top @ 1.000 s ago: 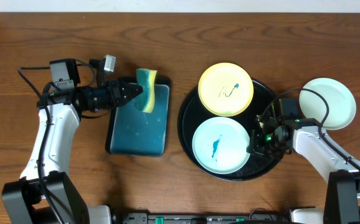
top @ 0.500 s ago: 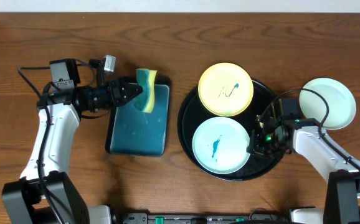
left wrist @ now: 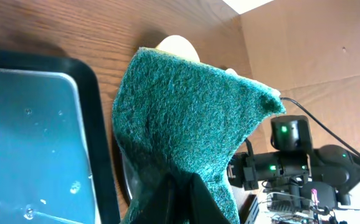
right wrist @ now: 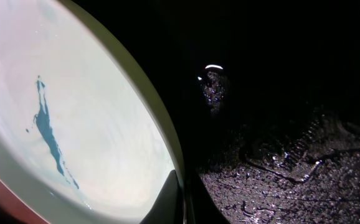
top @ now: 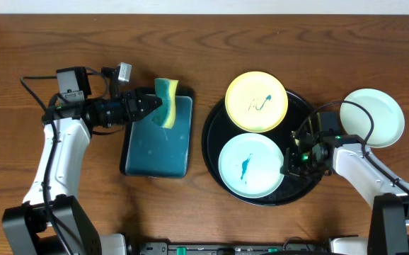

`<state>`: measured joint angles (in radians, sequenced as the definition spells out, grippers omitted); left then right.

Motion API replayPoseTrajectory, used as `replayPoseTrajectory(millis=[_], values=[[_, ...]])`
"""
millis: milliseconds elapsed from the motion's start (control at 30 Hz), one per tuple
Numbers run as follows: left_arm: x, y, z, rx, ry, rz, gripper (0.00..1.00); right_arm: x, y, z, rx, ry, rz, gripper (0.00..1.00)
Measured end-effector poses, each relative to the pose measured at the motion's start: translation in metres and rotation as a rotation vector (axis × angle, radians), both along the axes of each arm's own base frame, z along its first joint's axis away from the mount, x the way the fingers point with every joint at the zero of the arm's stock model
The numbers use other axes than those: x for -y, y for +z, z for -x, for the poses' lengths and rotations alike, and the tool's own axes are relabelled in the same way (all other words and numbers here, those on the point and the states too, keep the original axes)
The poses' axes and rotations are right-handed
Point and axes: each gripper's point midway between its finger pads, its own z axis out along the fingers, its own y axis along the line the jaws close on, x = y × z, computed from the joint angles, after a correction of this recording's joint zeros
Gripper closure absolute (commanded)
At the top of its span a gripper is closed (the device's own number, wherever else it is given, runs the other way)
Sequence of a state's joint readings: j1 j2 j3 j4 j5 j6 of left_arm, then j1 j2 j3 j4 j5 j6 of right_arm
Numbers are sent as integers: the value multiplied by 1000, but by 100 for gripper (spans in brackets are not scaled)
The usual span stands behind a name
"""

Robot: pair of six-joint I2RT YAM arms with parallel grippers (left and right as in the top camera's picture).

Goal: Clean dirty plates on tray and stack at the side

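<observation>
The brown tabletop carries the black tray, with the teal tray just to its left. From overhead, the yellow plate overhangs the black tray's far rim. The marked mint plate lies in its near half, and a plain mint plate sits on bare wood to the right.

The right wrist view shows water beads on the tray floor, and the overhead view shows the right gripper pinched on the marked plate's right rim, its arm bent in low from the right. The overhead view also shows the left gripper clamped on the sponge, its arm stretched level over the teal tray's far edge.
</observation>
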<state>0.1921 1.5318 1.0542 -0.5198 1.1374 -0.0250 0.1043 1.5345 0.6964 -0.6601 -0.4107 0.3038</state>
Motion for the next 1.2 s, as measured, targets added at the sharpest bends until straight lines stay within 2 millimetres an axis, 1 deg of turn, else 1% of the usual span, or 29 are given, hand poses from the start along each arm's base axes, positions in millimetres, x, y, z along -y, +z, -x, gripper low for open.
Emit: replayPoseTrajectory(millis=[67,167,400,500,667,800,933,1067,1200], values=[[-2,-5,1,-20,13,-21,93,0,0,0,0,0,0,99],[-9,-19,4,-79,49,-86,92,0,0,0,0,0,0,99],[-24,-55,7,-193,136,-312,93,0,0,-1,4,0,1,99],[-24,-66,8,-220,158,-412,92,0,0,-1,4,0,1,99],[-17,-80,10,-226,163,-584,93,0,0,-1,4,0,2,99],[-10,-87,13,-203,152,-711,93,0,0,-1,5,-1,2,99],[-5,-90,14,-177,143,-799,93,0,0,-1,5,0,2,99],[-3,-91,15,-161,145,-861,93,0,0,-1,5,-1,2,99],[0,-94,16,-165,156,-888,93,0,0,-1,6,0,2,99]])
